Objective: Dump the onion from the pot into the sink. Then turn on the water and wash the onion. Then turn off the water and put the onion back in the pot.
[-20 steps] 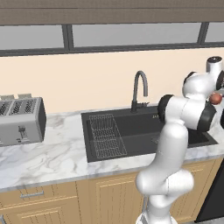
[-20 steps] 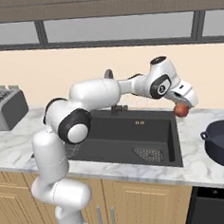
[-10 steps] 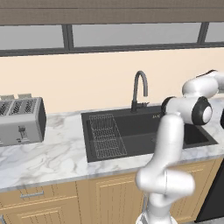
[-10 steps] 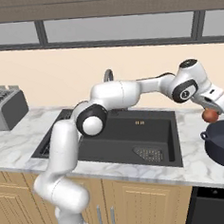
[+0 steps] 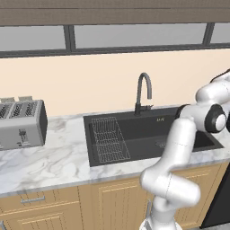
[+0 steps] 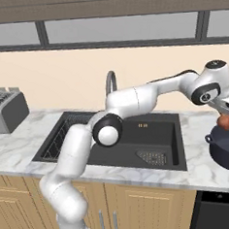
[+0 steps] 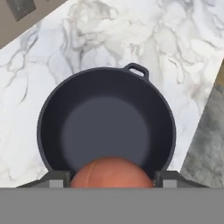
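Marble-patterned table (image 6: 198, 166), white with grey veining, carries a dark grey rectangular sink (image 6: 152, 133) set flush into its top. A wire rack (image 5: 109, 143) of thin parallel bars sits in the left part of the basin; an angular perforated drain (image 6: 152, 157) lies in the basin floor. A curved dark gooseneck faucet (image 5: 143, 92) rises at the back rim. A boxy metallic toaster (image 5: 20, 122) with slots on top stands on the table, well apart from the sink to its left. Wood-grain cabinet fronts (image 5: 108, 204) run below.

To the right of the sink stands a round, dark, matte pot (image 7: 107, 127) with a small loop handle (image 7: 135, 68) on its rim; its interior is smooth and bare.

End effector (image 6: 228, 111) hangs above the pot, with its two dark fingertips (image 7: 54, 178) spread apart and clamped on either side of the onion (image 7: 110, 174), a smooth orange-red ball. In the right base view the onion (image 6: 226, 121) is held just over the pot's rim, clear of the pot floor. In the hand view it lies over the pot's near edge.
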